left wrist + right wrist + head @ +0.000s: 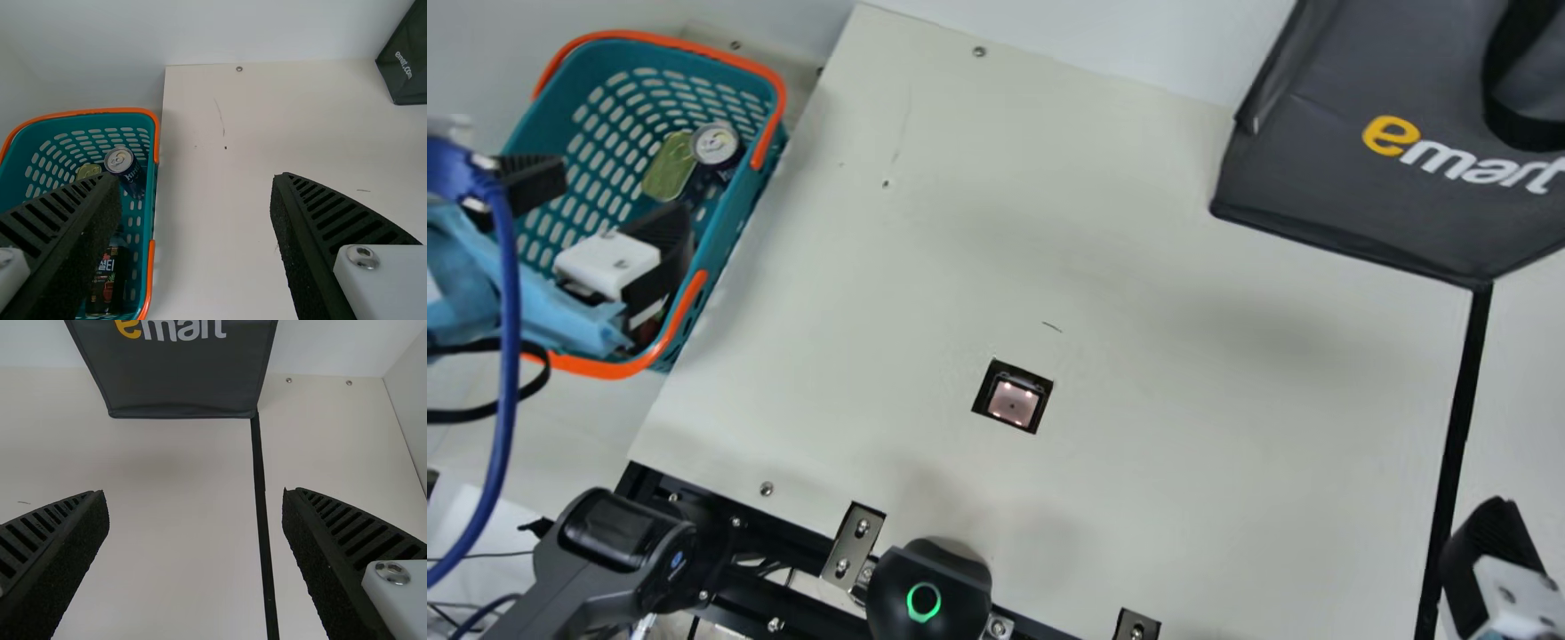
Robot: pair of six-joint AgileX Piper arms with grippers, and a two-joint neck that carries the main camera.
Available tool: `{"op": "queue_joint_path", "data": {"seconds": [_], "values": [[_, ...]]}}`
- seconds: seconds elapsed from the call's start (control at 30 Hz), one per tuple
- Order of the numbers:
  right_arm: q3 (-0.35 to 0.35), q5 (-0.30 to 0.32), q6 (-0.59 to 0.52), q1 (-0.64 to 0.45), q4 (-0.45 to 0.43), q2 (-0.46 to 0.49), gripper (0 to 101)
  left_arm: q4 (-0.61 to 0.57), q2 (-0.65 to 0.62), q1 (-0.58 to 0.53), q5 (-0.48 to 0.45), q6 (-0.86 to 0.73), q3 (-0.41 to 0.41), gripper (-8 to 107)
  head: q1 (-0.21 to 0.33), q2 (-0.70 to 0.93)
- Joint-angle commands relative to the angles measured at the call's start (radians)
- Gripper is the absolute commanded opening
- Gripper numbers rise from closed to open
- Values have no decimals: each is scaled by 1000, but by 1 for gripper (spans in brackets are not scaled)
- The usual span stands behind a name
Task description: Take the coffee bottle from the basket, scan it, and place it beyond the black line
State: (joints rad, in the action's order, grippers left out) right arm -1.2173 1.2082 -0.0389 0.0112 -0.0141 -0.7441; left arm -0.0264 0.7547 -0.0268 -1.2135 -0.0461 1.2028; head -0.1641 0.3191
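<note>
1. The black, ribbed-fingered left pincer (618, 191) is over the basket, released and holding nothing, its fingers spread wide. The step in hand is, I judge, picking up the bottle.
2. Beneath it, inside the teal plastic basket with orange handles (155, 193), is a dark, slim bottle with a printed label (105, 283), which I take for the coffee. Whether it stands or leans I cannot tell.
3. In the left wrist view one finger overlaps the bottle and the other shows against the cream, flat surface (200, 267). So centre over the bottle first, then descend with a finger on either side of its body; otherwise a fingertip may land on it or catch the rim.
4. A dark blue metal can with a silver top (120, 160) is close by, beside a yellow-green item (670, 166). Keep the spread fingers off both, close gently but firmly, and lift straight up past the handles before travelling sideways.
5. Farther out is the square, glass-topped scanner window (1014, 403). Gripping so that the barcode stays uncovered should make that pass easier.
6. The long black line (1463, 400) lies beyond, below a dark grey fabric bag (1360, 178). The black, ribbed right pincer (195, 495) is near the line, also released and empty, and might help with the placing.
</note>
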Motion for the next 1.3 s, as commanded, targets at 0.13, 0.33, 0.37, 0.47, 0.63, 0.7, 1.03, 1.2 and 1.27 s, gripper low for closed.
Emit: {"op": "queue_joint_path", "data": {"seconds": [0.13, 0.33, 0.37, 0.47, 0.63, 0.7, 1.03, 1.2, 1.27], "values": [[0, 0, 0, 0, 0, 0, 91, 0, 0, 0, 0, 0, 0, 90, 26, 2], [0, 0, 0, 0, 0, 0, 91, 4, 5, -1, 5, 1, -2, 90, 26, 2], [0, 0, 0, 0, 0, 0, 91, 5, 7, 0, 6, 1, -3, 90, 26, 2], [0, 0, 0, 0, 0, 0, 91, 8, 11, 5, 8, 5, -6, 90, 26, 2], [0, 0, 0, 0, 0, 0, 91, 18, 18, 19, 13, 27, -16, 90, 26, 2], [0, 0, 0, 0, 0, 0, 91, 23, 21, 27, 16, 40, -20, 90, 26, 2], [0, 0, 0, 0, 0, 0, 91, 36, 40, 91, 38, 65, -34, 90, 26, 2], [0, 0, 0, 0, 0, 0, 91, 30, 47, 137, 47, 53, -41, 90, 26, 2], [0, 0, 0, 0, 0, 0, 91, 24, 52, 161, 50, 43, -43, 90, 26, 2]]}}
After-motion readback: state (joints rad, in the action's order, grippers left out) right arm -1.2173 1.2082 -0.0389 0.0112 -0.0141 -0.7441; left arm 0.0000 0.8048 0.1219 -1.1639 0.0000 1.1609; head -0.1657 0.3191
